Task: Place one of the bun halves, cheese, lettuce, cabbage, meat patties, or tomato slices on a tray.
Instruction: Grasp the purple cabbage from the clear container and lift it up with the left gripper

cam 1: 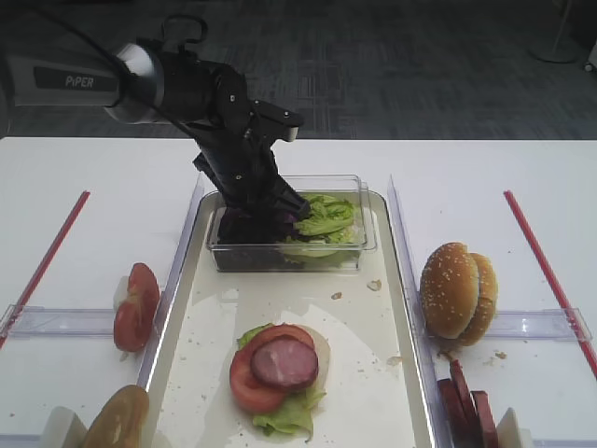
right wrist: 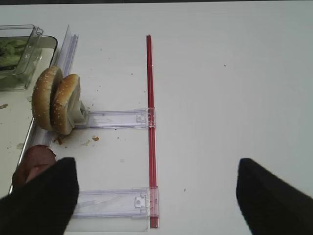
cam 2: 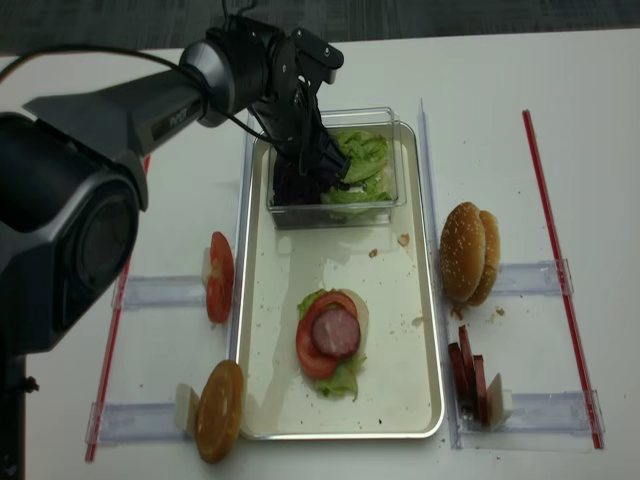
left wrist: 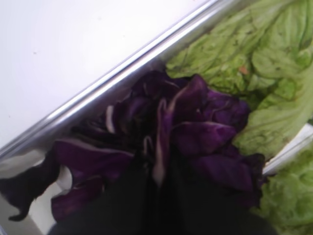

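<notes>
My left gripper (cam 1: 270, 219) reaches down into the clear plastic box (cam 1: 368, 245) at the far end of the tray (cam 1: 373, 373). It is shut on dark purple cabbage (left wrist: 195, 132), a strip pinched between the fingertips (left wrist: 159, 181). Pale green lettuce (left wrist: 254, 63) lies beside it in the box. On the tray floor sits a stack of lettuce, a tomato slice (cam 1: 247, 383) and a meat patty (cam 1: 284, 362). My right gripper (right wrist: 156, 196) hovers open over bare table, right of the bun halves (right wrist: 54, 100).
Tomato slices (cam 1: 137, 306) stand in a holder left of the tray, and a bun half (cam 1: 118, 420) at the front left. Meat patties (cam 1: 464, 397) stand at the front right. Red strips (right wrist: 151, 122) and clear rails cross the table on both sides.
</notes>
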`<state>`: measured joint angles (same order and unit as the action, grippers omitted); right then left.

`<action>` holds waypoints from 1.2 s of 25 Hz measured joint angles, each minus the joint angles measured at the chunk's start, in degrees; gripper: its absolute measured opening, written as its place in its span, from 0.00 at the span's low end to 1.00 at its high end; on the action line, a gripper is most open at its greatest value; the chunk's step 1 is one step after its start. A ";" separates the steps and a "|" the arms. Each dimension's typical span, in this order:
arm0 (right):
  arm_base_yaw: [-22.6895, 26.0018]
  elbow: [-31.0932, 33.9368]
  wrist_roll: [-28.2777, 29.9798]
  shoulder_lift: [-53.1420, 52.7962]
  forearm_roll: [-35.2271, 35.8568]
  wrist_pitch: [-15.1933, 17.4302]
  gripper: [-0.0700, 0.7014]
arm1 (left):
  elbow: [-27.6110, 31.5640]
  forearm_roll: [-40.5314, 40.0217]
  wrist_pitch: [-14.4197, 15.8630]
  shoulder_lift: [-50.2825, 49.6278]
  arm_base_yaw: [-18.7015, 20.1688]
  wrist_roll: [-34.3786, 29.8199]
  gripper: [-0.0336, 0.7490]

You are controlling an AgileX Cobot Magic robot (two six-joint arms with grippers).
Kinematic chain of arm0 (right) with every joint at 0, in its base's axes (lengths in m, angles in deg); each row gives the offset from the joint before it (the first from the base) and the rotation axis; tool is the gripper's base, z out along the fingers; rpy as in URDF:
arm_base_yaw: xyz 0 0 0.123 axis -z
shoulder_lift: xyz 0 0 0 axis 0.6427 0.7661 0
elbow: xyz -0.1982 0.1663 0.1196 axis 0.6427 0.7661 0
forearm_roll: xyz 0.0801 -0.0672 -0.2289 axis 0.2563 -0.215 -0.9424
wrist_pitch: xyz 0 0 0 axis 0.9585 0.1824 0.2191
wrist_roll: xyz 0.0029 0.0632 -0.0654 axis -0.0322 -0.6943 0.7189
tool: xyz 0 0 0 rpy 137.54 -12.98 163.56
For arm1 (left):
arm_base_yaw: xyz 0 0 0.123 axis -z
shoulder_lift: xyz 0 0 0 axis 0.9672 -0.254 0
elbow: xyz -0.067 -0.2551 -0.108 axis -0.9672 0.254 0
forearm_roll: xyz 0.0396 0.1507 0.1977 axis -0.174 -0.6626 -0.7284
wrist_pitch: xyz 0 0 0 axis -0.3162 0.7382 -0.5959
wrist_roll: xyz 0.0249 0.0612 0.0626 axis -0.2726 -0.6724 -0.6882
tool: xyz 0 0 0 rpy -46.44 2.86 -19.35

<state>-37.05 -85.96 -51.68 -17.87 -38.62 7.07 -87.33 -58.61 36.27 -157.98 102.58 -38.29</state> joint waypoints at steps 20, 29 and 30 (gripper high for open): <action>0.00 0.00 0.08 0.00 0.00 0.00 0.95 | -0.67 0.00 2.61 0.00 0.00 0.00 0.06; 0.00 0.00 0.08 0.00 0.00 0.00 0.95 | -5.16 -0.13 9.20 0.00 0.00 0.00 0.06; 0.00 0.00 0.08 0.00 0.00 0.00 0.95 | -5.82 -0.13 10.09 0.00 0.00 0.00 0.06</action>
<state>-37.05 -85.96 -51.59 -17.87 -38.62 7.07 -93.15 -58.75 46.36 -157.98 102.58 -38.29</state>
